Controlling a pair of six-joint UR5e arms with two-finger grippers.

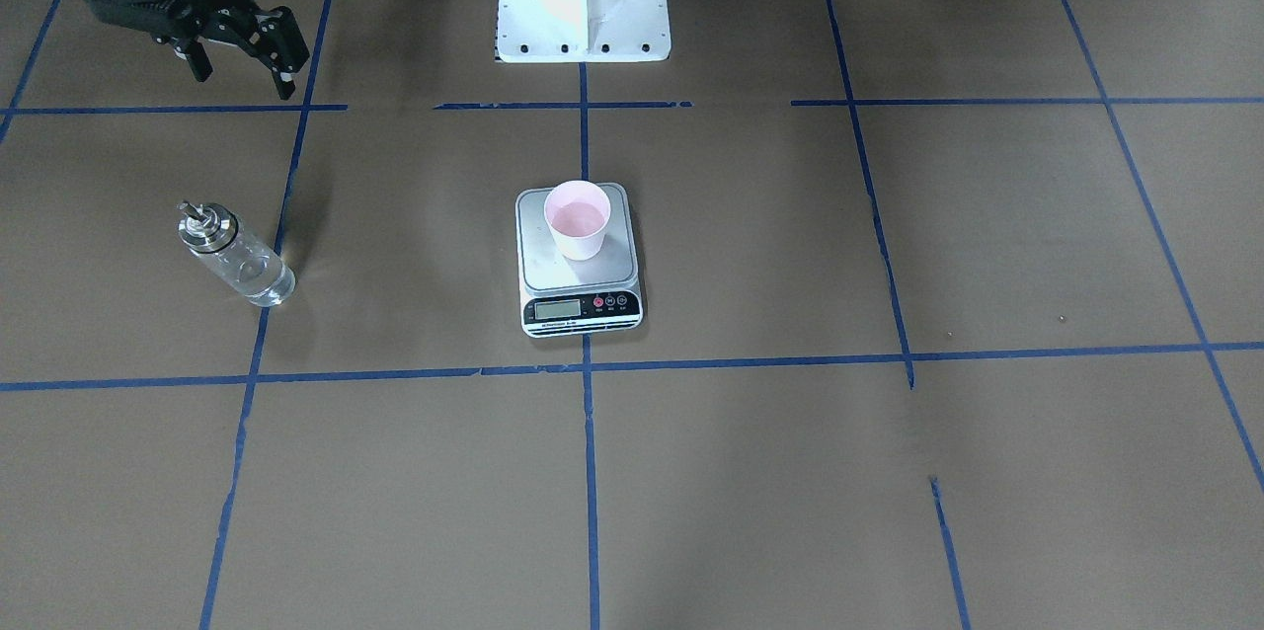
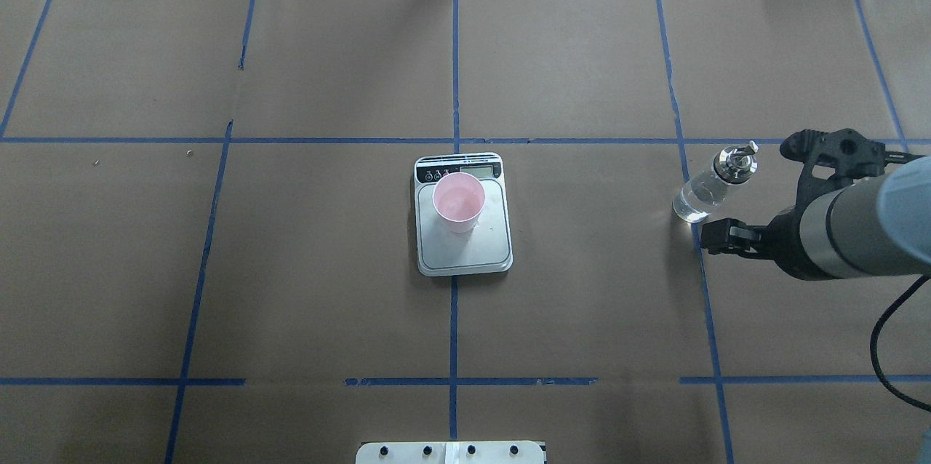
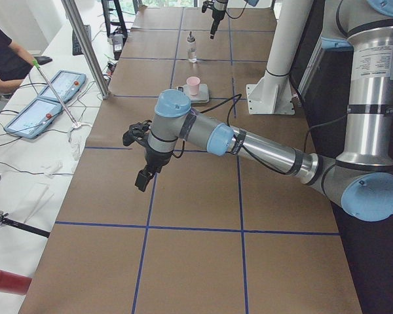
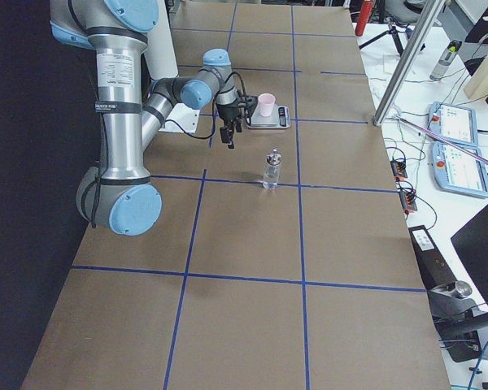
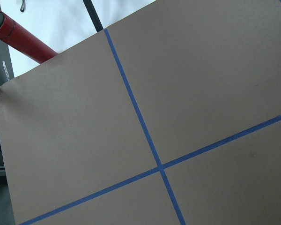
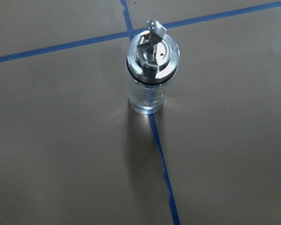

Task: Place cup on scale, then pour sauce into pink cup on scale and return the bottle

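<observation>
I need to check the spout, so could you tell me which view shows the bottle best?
The right wrist-mounted view: the bottle stands centred and large, cap and spout sharp. Overhead and front-facing views show it small; side views, tiny; left wrist, nothing.

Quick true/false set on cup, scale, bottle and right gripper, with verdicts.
1. The cup sits on the scale. True.
2. The right gripper is holding the bottle. False: it is open and clear of the bottle.
3. The bottle lies on its side. False: it stands upright, spout up.
4. The bottle's base rests on a blue tape line. True.
5. The scale's display faces the robot. False: it is on the side away from the robot's base.
</observation>
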